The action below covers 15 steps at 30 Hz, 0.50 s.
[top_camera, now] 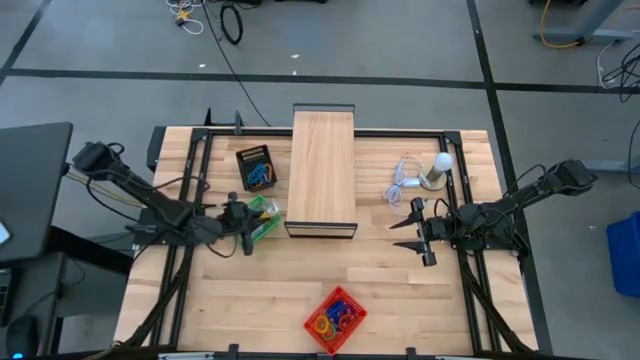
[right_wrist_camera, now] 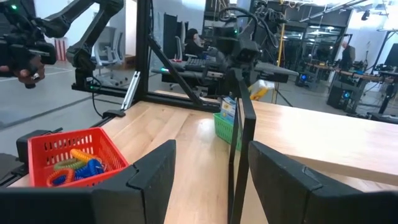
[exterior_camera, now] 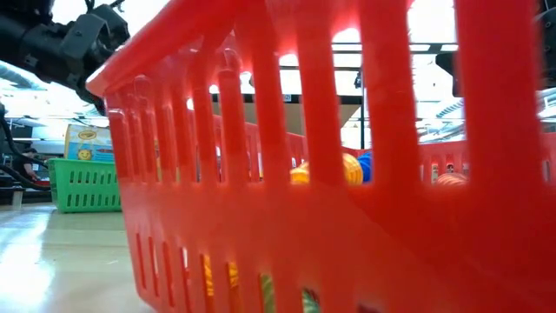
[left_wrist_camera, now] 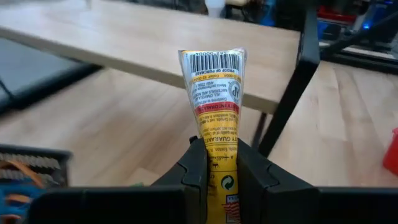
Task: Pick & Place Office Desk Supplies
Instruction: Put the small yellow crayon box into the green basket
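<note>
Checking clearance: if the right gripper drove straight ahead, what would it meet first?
Probably the black frame post between the open right gripper's fingers; the green basket lies beyond. Depth is unclear.

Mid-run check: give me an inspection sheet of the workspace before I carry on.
Surface: pale wooden table, dark rails along both sides.
Job's things: red basket near the front edge holds coloured loops; black tray holds blue and orange loops; green basket with a crayon box.
Clutter: long wooden box mid-table; white bulb.
Grippers: left gripper shut on a yellow packet beside the green basket; right gripper open, empty, right of the wooden box.
Cables: coiled white cable by the bulb; loose cables on the floor.
Surroundings: lab benches, people seated far off.
</note>
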Tool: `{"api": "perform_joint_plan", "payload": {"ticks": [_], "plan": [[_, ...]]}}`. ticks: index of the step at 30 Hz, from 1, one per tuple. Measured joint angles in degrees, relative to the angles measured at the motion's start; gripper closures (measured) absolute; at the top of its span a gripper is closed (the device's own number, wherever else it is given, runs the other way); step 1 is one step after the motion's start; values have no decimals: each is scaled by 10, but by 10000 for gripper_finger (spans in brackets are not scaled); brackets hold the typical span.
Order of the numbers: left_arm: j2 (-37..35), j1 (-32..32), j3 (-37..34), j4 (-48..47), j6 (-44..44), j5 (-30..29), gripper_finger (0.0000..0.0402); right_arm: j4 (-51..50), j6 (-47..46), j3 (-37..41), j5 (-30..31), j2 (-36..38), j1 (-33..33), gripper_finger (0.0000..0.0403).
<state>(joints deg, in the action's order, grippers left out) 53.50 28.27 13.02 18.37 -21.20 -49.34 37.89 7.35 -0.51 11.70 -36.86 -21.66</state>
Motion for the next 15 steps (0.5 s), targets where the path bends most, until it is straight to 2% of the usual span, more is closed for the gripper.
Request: {"api": "perform_joint_plan", "payload": {"ticks": [4,6,11,15], "plan": [[1,-6,23,-25,-7,16,350,0,-4,0,1,0,0,192],[1,-6,50,-73,-10,18,350,0,-7,0,1,0,0,192],[7,-7,150,-307,-101,40,350,0,-7,0,4,0,0,192],[18,-13,223,-470,-170,91,350,0,-6,0,5,0,0,192]]}}
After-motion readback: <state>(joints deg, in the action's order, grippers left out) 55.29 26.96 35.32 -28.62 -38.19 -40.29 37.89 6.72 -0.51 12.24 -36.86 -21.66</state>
